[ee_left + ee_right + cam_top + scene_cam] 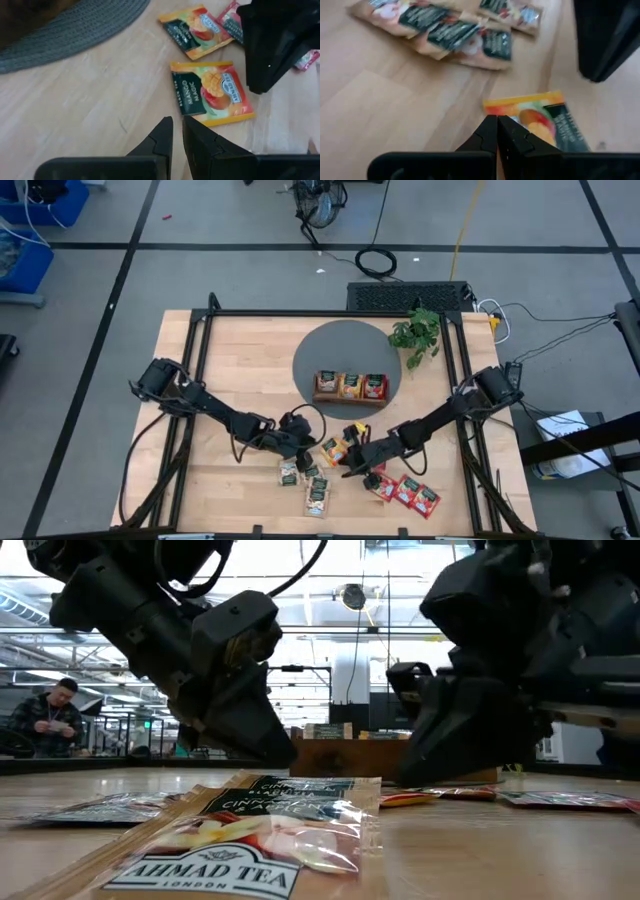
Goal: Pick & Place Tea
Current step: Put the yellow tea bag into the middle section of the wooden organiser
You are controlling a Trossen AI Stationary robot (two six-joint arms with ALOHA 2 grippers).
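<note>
An orange mango tea sachet (335, 448) lies flat on the wooden table between my two grippers, and a second orange one (197, 30) lies a little farther back. My left gripper (177, 127) hovers just left of the mango sachet (212, 92), its fingers almost together with nothing between them. Coming in from the right, my right gripper (496, 125) is shut, with its tips at the sachet's edge (520, 107). Pale sachets (305, 480) and red ones (405, 492) lie near the front edge. My right gripper slants down from the table's right side, and its shut fingertips (490, 127) stand at the near edge of the orange mango sachet (535, 117), which lies flat on the table. I cannot tell whether they touch it.
A brown wooden tray (350, 398) holding sachets stands on a round grey mat (320, 350) at the back centre. A green plant (418, 332) sits at the back right. In the low view a pale sachet (240, 840) lies close in front.
</note>
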